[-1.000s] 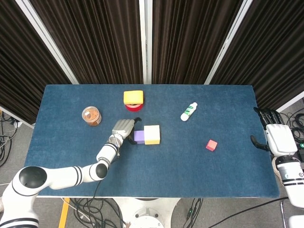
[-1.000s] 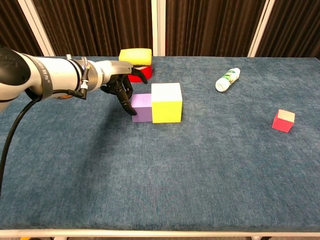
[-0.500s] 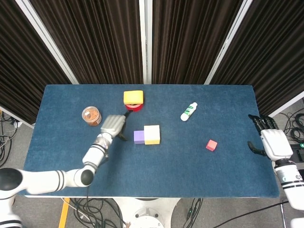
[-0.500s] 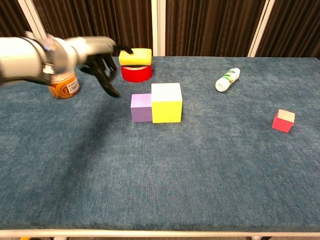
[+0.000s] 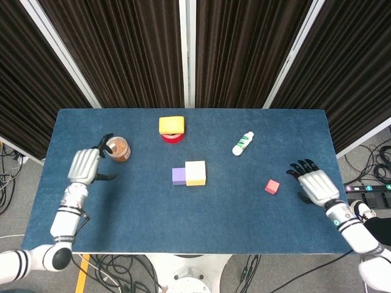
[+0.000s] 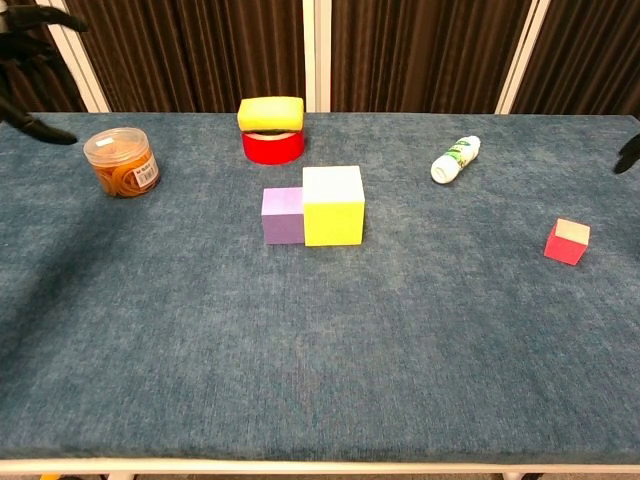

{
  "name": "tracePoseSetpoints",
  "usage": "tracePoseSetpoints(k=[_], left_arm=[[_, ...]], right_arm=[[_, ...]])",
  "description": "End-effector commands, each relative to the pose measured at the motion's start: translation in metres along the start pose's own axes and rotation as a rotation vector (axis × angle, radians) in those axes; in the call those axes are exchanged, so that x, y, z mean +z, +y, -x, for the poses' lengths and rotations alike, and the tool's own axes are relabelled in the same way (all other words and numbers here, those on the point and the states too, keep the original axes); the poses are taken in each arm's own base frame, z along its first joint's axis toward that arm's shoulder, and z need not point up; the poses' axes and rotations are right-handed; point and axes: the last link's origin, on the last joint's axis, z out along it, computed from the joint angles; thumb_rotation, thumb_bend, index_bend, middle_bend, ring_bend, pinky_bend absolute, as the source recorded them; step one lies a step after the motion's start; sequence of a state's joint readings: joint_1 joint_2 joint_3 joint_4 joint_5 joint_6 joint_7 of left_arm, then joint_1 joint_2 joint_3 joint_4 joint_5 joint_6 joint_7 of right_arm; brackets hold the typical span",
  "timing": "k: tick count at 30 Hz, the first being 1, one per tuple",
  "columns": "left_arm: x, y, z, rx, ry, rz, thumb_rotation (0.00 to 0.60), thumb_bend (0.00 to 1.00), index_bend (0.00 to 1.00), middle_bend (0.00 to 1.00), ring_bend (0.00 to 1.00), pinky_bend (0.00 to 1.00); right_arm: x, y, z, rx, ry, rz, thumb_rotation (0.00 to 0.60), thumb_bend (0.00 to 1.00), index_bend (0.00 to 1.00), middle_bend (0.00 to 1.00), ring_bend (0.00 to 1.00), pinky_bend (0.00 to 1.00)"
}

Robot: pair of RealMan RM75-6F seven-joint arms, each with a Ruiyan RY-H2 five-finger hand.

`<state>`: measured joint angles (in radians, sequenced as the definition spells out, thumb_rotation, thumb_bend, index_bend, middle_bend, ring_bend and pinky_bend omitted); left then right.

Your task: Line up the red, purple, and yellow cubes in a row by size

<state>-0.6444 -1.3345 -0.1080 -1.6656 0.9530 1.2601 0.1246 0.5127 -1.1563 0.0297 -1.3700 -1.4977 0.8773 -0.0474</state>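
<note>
A purple cube (image 5: 178, 176) (image 6: 282, 215) and a larger yellow cube (image 5: 195, 173) (image 6: 333, 205) sit touching side by side mid-table. The small red cube (image 5: 272, 187) (image 6: 567, 242) lies alone to the right. My left hand (image 5: 85, 166) (image 6: 28, 60) hovers open at the left, beside the jar and far from the cubes. My right hand (image 5: 315, 185) is open with fingers spread, just right of the red cube and holding nothing; only a dark fingertip (image 6: 629, 156) of it shows in the chest view.
A clear jar of orange bands (image 5: 117, 149) (image 6: 122, 162) stands at the left. A yellow sponge on a red tape roll (image 5: 171, 129) (image 6: 272, 128) sits at the back. A white bottle (image 5: 242, 143) (image 6: 455, 158) lies at the back right.
My left hand has pulled away from the purple cube to the left, past the jar. My right hand has come in from the table's right edge toward the red cube.
</note>
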Motion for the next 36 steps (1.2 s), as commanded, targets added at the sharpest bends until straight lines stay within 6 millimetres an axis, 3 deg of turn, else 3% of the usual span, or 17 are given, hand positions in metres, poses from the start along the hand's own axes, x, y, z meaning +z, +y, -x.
tracePoseSetpoints(k=[1,6,9,19,22,30,36], left_arm=[[-0.006,-0.008,-0.002,-0.010,-0.001,-0.014,0.600,0.02,0.16,0.42,0.40,0.59],[-0.011,-0.016,-0.003,-0.026,0.004,-0.031,0.600,0.02,0.16,0.40,0.38,0.58],[-0.013,-0.018,-0.004,-0.039,0.002,-0.040,0.600,0.02,0.16,0.39,0.37,0.58],[-0.013,-0.022,-0.010,-0.052,0.019,-0.056,0.600,0.01,0.16,0.37,0.35,0.58],[-0.013,-0.023,-0.010,-0.057,0.020,-0.061,0.600,0.01,0.16,0.36,0.35,0.58],[-0.013,-0.028,-0.010,-0.068,0.023,-0.078,0.600,0.01,0.16,0.36,0.34,0.58],[-0.015,-0.034,-0.012,-0.072,0.037,-0.095,0.600,0.01,0.16,0.36,0.34,0.58]], right_arm=[[0.020,-0.012,0.008,-0.092,-0.023,-0.065,0.600,0.28,0.18,0.09,0.00,0.00],[0.037,-0.024,0.017,-0.178,-0.002,-0.124,0.600,0.26,0.17,0.09,0.00,0.00],[0.044,-0.030,0.022,-0.200,0.024,-0.147,0.600,0.20,0.17,0.09,0.00,0.00],[0.059,-0.036,0.033,-0.200,0.052,-0.165,0.600,0.14,0.20,0.11,0.00,0.00],[0.062,-0.037,0.036,-0.192,0.049,-0.168,0.600,0.14,0.25,0.11,0.00,0.00],[0.064,-0.036,0.038,-0.170,0.056,-0.174,0.600,0.25,0.56,0.15,0.00,0.00],[0.058,-0.038,0.024,-0.140,0.123,-0.197,0.600,0.27,0.62,0.17,0.00,0.00]])
